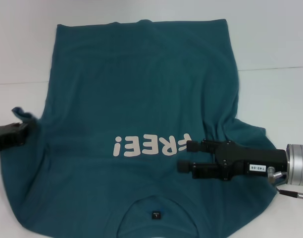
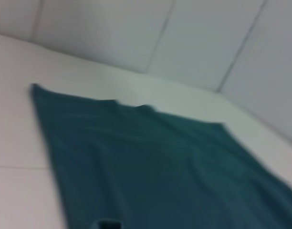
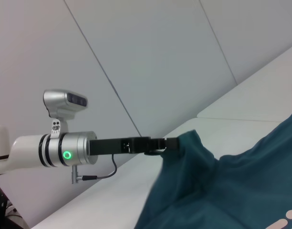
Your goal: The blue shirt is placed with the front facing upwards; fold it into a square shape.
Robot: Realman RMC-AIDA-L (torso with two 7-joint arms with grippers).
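The blue shirt (image 1: pixel 141 89) lies spread on the white table with its pale "FREE!" lettering (image 1: pixel 151 145) facing up and the collar label (image 1: pixel 155 215) at the near edge. At the left edge my left gripper (image 1: pixel 24 130) is shut on the shirt's sleeve; the right wrist view shows that gripper (image 3: pixel 168 142) holding a raised peak of the shirt (image 3: pixel 232 186) off the table. My right gripper (image 1: pixel 183 156) hovers over the right chest area beside the lettering, open, with nothing between its fingers. The left wrist view shows the shirt (image 2: pixel 160 167) lying flat, the white table and the wall panels.
The white table (image 1: pixel 275 39) extends beyond the shirt at the far side and right. A seam in the tabletop (image 1: pixel 270 68) runs across it. Pale wall panels (image 3: pixel 160 57) stand behind the table.
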